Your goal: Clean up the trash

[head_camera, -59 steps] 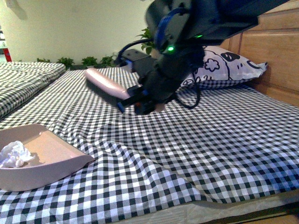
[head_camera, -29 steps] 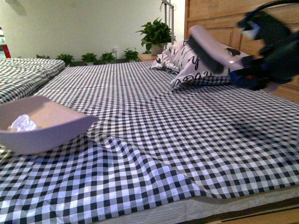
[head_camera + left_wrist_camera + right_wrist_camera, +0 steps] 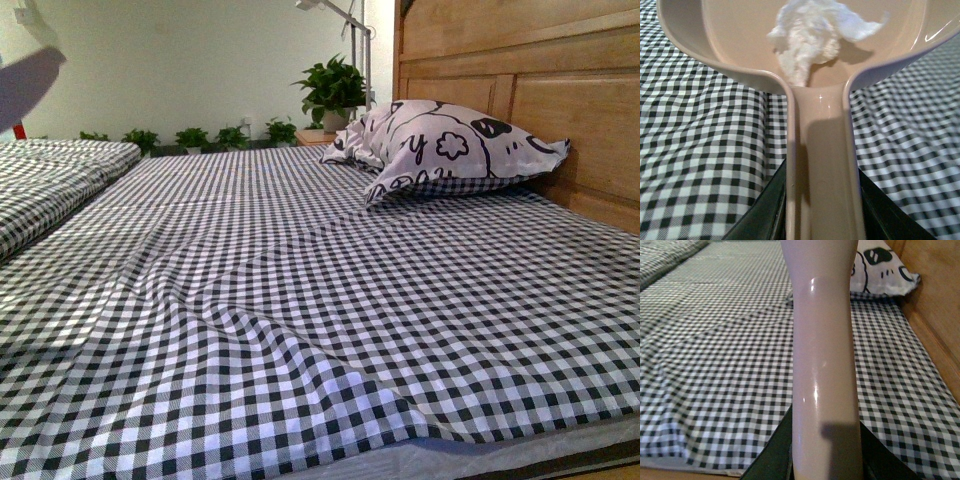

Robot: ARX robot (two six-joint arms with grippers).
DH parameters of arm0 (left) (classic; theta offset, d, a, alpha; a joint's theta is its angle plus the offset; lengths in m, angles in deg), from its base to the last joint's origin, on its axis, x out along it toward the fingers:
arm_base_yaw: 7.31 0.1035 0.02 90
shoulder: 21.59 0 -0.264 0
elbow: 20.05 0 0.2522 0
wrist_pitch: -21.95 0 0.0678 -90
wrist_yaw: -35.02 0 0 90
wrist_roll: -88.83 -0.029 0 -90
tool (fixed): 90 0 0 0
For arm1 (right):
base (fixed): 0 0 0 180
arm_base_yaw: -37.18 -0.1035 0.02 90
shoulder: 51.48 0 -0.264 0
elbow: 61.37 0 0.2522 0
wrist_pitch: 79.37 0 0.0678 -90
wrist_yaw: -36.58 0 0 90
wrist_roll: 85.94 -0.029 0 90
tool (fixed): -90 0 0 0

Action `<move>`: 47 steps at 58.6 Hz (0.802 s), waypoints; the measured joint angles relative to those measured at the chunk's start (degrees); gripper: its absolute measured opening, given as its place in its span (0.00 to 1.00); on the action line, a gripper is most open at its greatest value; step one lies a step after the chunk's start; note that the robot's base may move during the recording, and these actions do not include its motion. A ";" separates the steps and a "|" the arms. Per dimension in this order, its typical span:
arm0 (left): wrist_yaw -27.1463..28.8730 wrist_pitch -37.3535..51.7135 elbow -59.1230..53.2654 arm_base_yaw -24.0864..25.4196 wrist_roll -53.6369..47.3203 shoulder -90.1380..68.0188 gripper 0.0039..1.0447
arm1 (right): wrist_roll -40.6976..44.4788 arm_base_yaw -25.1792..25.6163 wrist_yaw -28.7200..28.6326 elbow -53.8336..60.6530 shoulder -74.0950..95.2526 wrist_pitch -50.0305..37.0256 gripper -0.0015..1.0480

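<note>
Front view: checked bed sheet bare of arms; pillow against the headboard; blurred pinkish shape at the upper left edge, unidentifiable. Left wrist view: left gripper clamped on the dustpan handle; the trash sits in the pan, near the handle root. Risk, as I judge it: tilting or jolting the pan could tip the light wad onto the bed. Right wrist view: right gripper holds the brush handle above the sheet; bristles out of sight.
</note>
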 joint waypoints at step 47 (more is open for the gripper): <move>-8.83 -3.28 -30.56 6.36 7.96 43.56 0.26 | -12.13 -2.91 -9.11 3.23 -22.38 9.55 0.18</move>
